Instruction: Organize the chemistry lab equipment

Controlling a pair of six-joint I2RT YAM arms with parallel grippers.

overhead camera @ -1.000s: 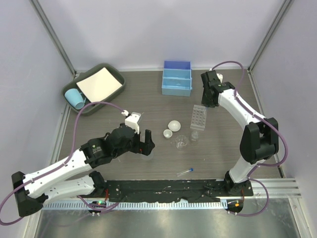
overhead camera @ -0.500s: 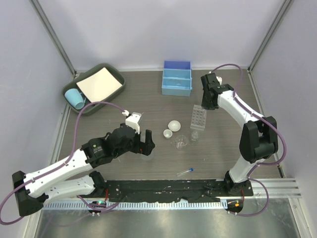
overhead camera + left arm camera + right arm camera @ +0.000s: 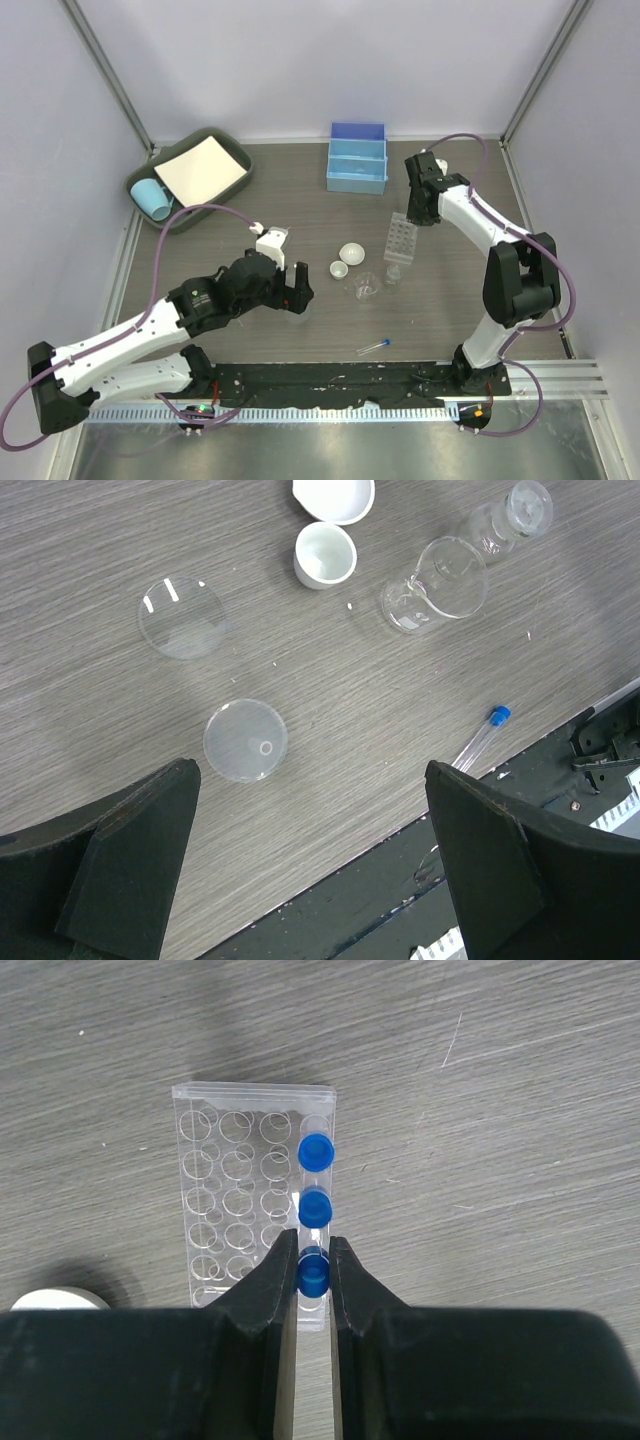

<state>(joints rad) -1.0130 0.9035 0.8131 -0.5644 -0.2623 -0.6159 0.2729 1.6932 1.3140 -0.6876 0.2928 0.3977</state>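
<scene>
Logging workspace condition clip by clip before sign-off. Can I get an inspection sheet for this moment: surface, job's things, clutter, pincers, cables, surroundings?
Surface: grey wood-grain table, a few white specks, no spills seen.
Job's things: tube rack upright with three racked tubes in one edge column; loose tube lying near the front edge; beaker and flask side by side; two white dishes; two clear discs flat on the table.
Clutter: light-blue box; grey bin holding a white sheet and a blue cup.
Pincers: left pincer open, empty, over the discs; right pincer shut on the nearest racked tube, at its cap.
Cables: purple cables loop off both arms, clear of the labware.
Surroundings: pale walls and metal posts; nothing else seen.
</scene>
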